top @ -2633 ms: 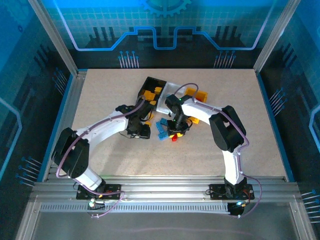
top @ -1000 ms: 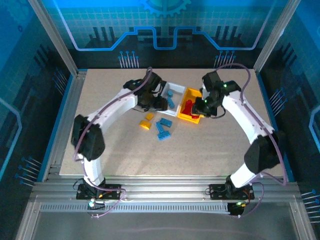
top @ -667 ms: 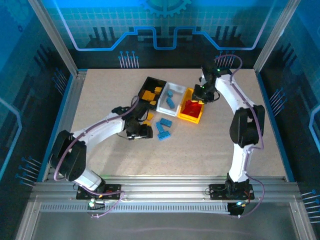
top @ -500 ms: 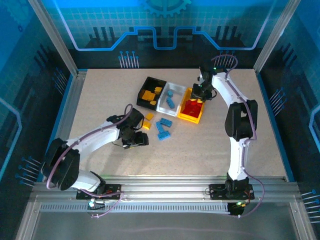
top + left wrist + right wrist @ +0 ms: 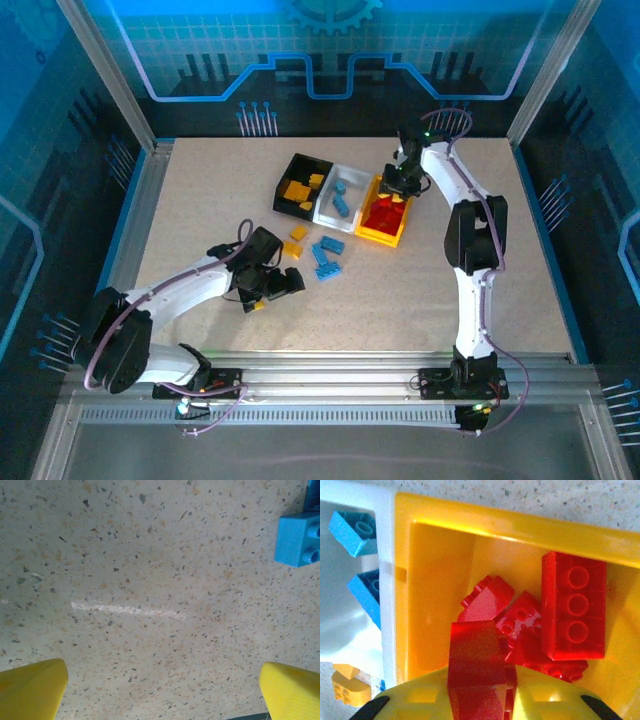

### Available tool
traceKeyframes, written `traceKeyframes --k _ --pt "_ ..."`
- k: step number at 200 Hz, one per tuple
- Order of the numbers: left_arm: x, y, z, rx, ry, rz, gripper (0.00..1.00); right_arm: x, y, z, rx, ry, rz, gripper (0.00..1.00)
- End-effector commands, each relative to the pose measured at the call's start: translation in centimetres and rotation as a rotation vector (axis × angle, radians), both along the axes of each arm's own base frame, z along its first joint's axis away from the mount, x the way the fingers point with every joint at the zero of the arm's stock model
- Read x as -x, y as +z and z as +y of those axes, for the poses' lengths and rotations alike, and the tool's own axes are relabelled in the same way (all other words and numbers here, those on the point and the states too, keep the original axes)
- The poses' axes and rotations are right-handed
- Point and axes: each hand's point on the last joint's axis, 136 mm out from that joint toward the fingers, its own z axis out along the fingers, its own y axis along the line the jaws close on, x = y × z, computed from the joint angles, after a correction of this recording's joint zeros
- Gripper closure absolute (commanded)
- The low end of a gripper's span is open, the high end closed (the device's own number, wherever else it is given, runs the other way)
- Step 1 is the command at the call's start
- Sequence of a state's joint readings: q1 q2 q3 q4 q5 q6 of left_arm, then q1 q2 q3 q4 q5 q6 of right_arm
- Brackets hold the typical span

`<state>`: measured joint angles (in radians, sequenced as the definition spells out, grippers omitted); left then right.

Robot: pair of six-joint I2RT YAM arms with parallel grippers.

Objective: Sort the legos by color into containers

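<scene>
Speckled bench (image 5: pixel 450 300), from above, is carrying three containers (image 5: pixel 328 218), loose legos (image 5: pixel 326 256) lying nearby. Left wrist: left claw (image 5: pixel 161 687) is standing spread over bench, near a blue brick (image 5: pixel 299 539). Right wrist: right claw (image 5: pixel 481 700) is pinching a red brick (image 5: pixel 476 652) above the yellow container (image 5: pixel 520 527).

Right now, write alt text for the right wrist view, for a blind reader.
The right gripper holds a red lego over the yellow bin, where more red legos lie piled. At left, blue legos sit in the white bin.
</scene>
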<state>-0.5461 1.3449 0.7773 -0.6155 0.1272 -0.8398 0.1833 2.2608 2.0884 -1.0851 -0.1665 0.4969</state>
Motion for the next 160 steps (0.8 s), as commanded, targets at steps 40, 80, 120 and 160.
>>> traceKeyframes --k 40,80,120,160 --pt "-0.9 2.3 0.5 -0.013 0.035 -0.083 0.01 -0.7 0.4 0.2 -0.034 -0.024 0.016 0.51" --pt "-0.9 1.9 0.5 -0.016 0.028 -0.079 0.01 -0.3 1.2 0.3 -0.034 -0.02 0.007 0.43" --pt "-1.1 1.7 0.4 -0.005 0.038 -0.089 0.01 0.8 4.4 2.7 -0.066 0.072 -0.089 0.41" --pt "-1.3 1.9 0.4 0.003 0.041 -0.11 0.01 5.1 5.5 7.9 -0.025 0.299 -0.137 0.4"
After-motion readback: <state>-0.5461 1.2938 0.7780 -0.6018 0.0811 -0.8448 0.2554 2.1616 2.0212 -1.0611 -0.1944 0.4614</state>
